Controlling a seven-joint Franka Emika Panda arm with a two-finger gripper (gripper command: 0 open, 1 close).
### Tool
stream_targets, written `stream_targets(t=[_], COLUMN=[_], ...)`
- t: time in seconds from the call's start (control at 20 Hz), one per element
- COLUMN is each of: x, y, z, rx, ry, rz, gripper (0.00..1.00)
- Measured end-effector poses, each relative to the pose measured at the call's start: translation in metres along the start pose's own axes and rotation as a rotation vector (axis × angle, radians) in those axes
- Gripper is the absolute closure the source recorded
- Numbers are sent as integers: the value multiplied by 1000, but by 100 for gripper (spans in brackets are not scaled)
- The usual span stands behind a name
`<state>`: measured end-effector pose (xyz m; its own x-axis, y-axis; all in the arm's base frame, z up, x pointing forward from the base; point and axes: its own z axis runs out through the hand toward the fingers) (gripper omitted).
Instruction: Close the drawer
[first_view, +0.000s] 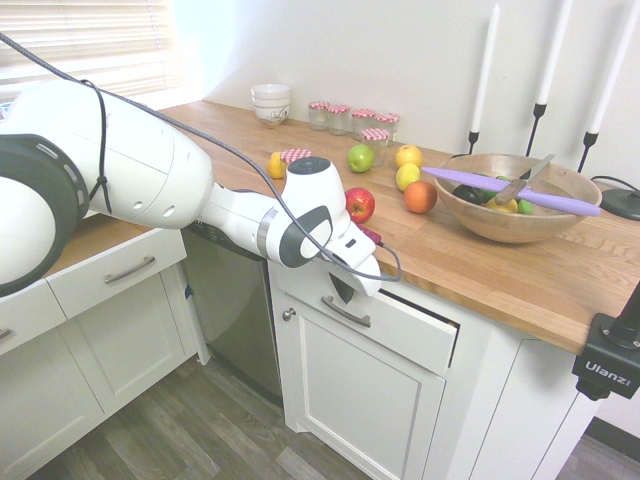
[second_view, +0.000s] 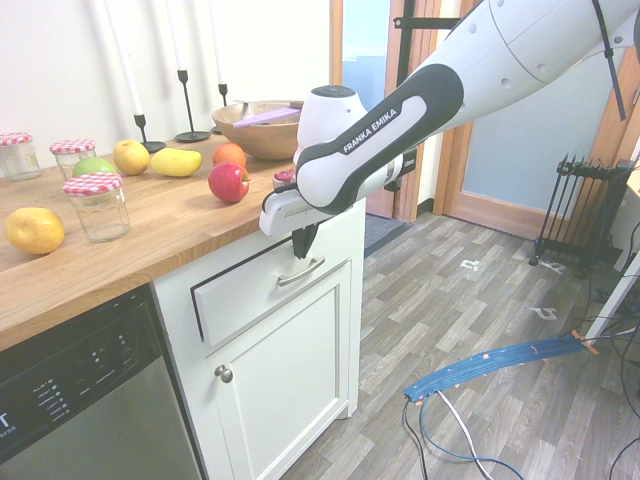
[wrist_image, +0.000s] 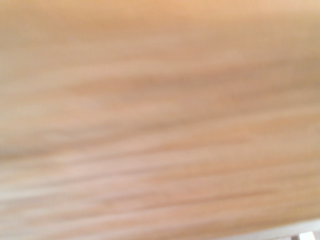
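One white Franka arm reaches over the bench (first_view: 500, 255), its wrist bent so the pincer (second_view: 303, 245) points downward. The pincer is closed, its dark fingertips (first_view: 343, 290) in front of the drawer (first_view: 405, 332), near the silver bar handle (first_view: 347, 312); whether they touch the front cannot be told. The drawer sits under the bench edge, above a white cabinet door (second_view: 285, 385), its front standing slightly out from the frame. "FRANKA EMIKA" runs along the arm's dark band in the second exterior view; "Ulanzi" is printed on a black clamp (first_view: 608, 358) at the first exterior view's right edge.
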<state>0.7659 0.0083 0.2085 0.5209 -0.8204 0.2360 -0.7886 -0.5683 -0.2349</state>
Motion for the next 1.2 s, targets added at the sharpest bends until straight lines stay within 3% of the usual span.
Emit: stream_targets(t=[0.5,0.9,1.2], x=[-6,-13,-33], y=[8,83,130], z=[-34,-54,-112], rx=[24,-150,-169], ry=[20,-116,-164], rz=[-8,-6,-40], gripper=[100,100,100])
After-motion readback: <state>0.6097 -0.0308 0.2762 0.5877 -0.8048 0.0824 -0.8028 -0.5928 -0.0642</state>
